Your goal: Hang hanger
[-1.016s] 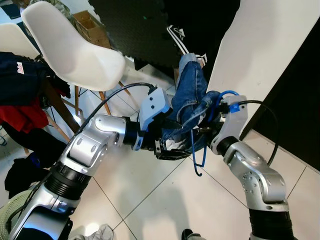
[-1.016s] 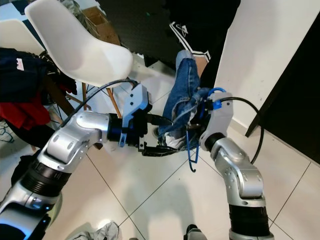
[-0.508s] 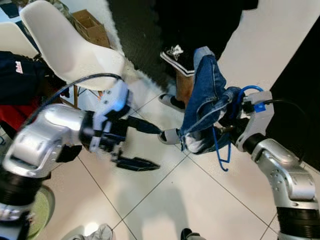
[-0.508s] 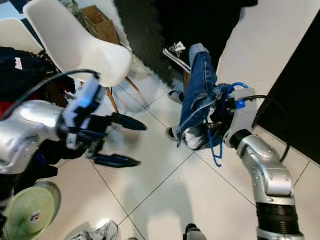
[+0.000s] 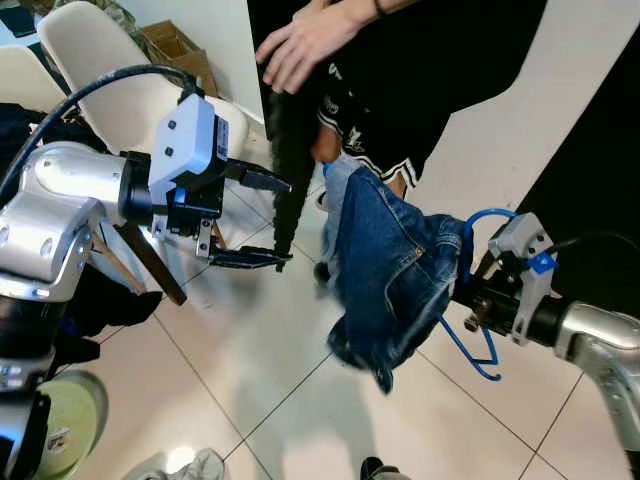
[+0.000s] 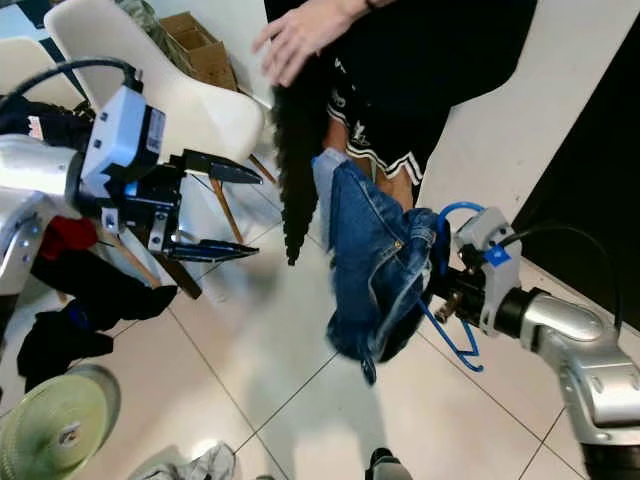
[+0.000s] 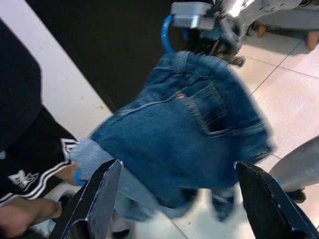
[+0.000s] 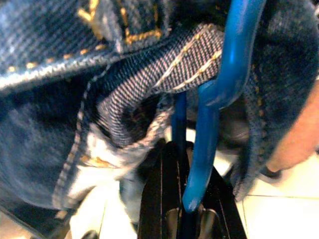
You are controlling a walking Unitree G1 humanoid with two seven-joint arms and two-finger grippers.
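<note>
Far left: a white chair (image 5: 95,60) stands on the tiled floor (image 5: 260,370), with dark and red clothing (image 6: 70,290) heaped below it and a green roll (image 6: 55,425) on the tiles nearer the robot.

Left claw (image 5: 268,220): raised in front of the chair, fingers spread wide apart, holding nothing. Its wrist view looks between the two fingers at the jeans (image 7: 189,129).

Centre: a person's hand (image 5: 300,45) reaches in from above, touching the top of a long dark strip (image 5: 283,150) that hangs down just beside the left claw's fingertips. What the strip is cannot be told. The person's black shorts (image 6: 380,120) with white trim stand behind the jeans.

Jeans (image 5: 390,275): blue denim, draped over the hanger and hanging clear of the floor, between the two claws.

Hanger (image 5: 470,345): blue, mostly covered by the jeans; its lower part juts out below the right claw.

Right claw (image 8: 182,199): closed tight on the hanger's blue bar, arm held out level at the right, well apart from the left claw.
</note>
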